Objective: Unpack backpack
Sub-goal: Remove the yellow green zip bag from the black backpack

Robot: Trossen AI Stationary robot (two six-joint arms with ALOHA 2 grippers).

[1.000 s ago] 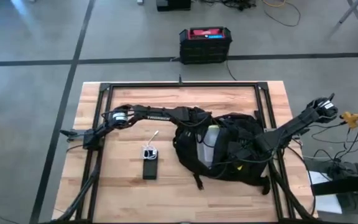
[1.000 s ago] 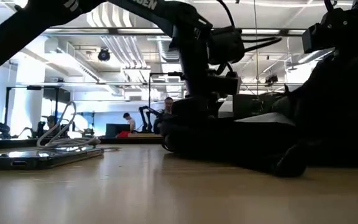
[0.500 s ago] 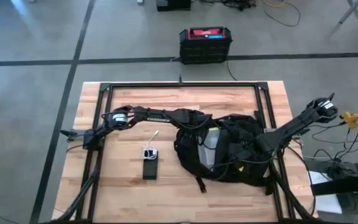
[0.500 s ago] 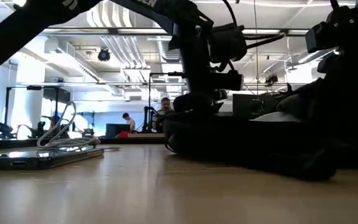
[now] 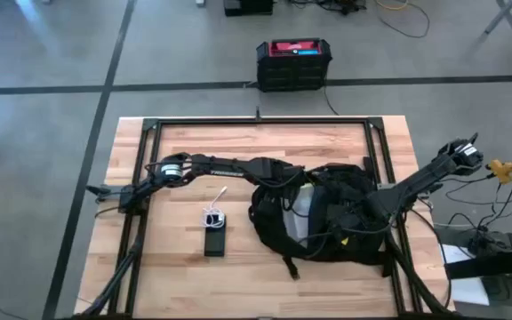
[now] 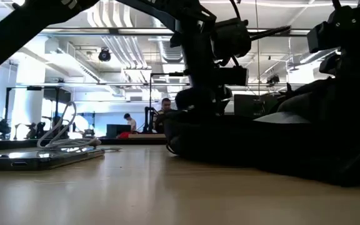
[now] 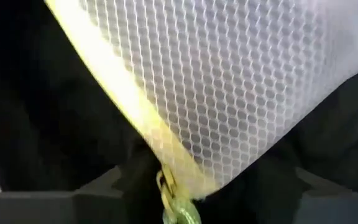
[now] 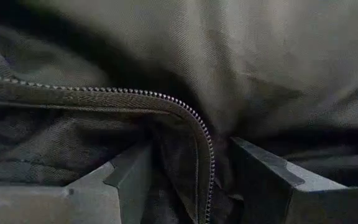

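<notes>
The black backpack (image 5: 332, 218) lies on the table right of centre, its underside on the wood; the low view shows it as a dark mound (image 6: 280, 140). A white mesh pouch (image 5: 302, 203) with a yellow zip edge shows in its opening. My left gripper (image 5: 287, 185) is at that opening and open. Its fingers stand on either side of the pouch's corner (image 7: 176, 180), where a green zip pull hangs. My right gripper (image 5: 352, 218) is open at the backpack's top side. My right gripper holds nothing; the backpack's zip track (image 8: 199, 163) runs loose between its two fingers. It comes in from the table's right, slanting down. The backpack rests on the table.
A flat black device (image 5: 214, 240) with a coiled white cable (image 5: 213, 214) lies left of the backpack. A black box with a red top (image 5: 293, 62) stands on the floor beyond the far edge. A black frame (image 5: 260, 122) runs around the table's sides.
My left gripper has gone a little toward the table's right, farther over the backpack's opening, so less of the pouch shows from above. The backpack has slid slightly toward the near edge, its loose strap trailing nearer.
</notes>
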